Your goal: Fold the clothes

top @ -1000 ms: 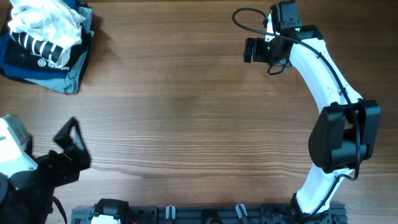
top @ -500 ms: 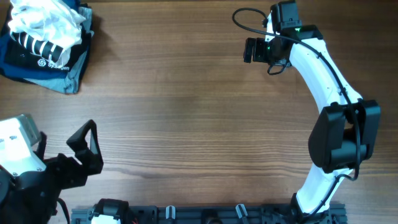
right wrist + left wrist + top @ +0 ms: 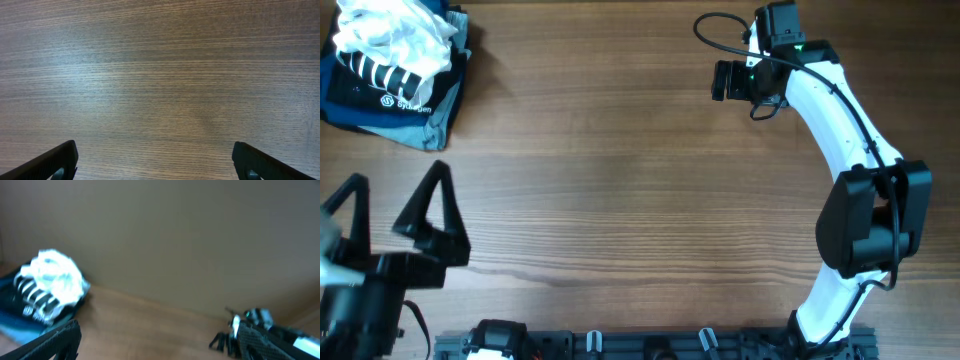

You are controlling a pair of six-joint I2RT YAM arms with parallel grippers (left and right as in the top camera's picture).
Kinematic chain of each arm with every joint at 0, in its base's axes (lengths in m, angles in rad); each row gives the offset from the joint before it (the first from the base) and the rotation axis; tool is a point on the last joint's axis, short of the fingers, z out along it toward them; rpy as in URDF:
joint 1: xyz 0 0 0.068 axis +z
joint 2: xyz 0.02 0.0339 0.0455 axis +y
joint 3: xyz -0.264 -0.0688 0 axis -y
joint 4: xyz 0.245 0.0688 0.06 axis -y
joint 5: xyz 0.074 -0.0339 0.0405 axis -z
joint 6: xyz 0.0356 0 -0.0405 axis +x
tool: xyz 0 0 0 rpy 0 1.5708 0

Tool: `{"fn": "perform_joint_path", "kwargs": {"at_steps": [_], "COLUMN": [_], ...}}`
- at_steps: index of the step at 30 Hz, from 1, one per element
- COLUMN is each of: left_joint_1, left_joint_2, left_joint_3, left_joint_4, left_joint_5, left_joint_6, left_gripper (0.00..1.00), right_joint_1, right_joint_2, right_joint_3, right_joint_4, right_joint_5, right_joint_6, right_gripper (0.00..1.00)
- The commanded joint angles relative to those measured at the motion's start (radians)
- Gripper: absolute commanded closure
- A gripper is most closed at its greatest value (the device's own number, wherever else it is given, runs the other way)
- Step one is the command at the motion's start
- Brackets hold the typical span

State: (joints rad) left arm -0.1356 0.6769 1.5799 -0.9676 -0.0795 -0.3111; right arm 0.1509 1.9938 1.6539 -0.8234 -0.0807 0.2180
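The clothes are a crumpled white heap with a black-and-white striped part, lying at the table's far left corner on a dark blue folded stack. In the blurred left wrist view the clothes show at the left, well ahead of the fingers. My left gripper is at the near left, open and empty, its fingers pointing toward the far side, a good way short of the heap. My left gripper has nothing between its jaws. My right gripper hovers at the far right, and in its own view my right gripper is open over bare wood.
The wooden table spreads between the two arms. The right arm's white links curve down the right side to its base at the near edge. A black rail runs along the near edge.
My left gripper has swung up and turned so both fingers point toward the far side, nearer the heap. The right arm has not moved.
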Motion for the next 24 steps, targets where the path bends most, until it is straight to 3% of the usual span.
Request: {"fn": "perform_joint_path", "kwargs": {"at_steps": [1,10,15,24], "left_joint_1": [0.025,0.106,0.160,0.166], "left_joint_2": [-0.080,-0.234,-0.260,-0.518], "left_joint_3": [-0.142,-0.637,-0.885,-1.144], "left_joint_4": [0.126,0.514,0.679,0.716], "left_joint_5": [0.004,0.006,0.082,0.086], "left_joint_6": [0.017,0.008,0.008,0.005], "left_gripper": [0.00,0.00,0.00,0.00], "right_joint_1": [0.002,0.002,0.002,0.002], "right_joint_2": [0.013,0.013,0.013,0.013], "right_joint_3": [0.006,0.006,0.006,0.006], "right_joint_4": [0.005,0.005,0.005,0.005], "right_joint_5": [0.014,0.014,0.014,0.014], "right_joint_6": [-0.008,-0.008,-0.008,-0.008], "right_gripper": [0.00,0.00,0.00,0.00]}}
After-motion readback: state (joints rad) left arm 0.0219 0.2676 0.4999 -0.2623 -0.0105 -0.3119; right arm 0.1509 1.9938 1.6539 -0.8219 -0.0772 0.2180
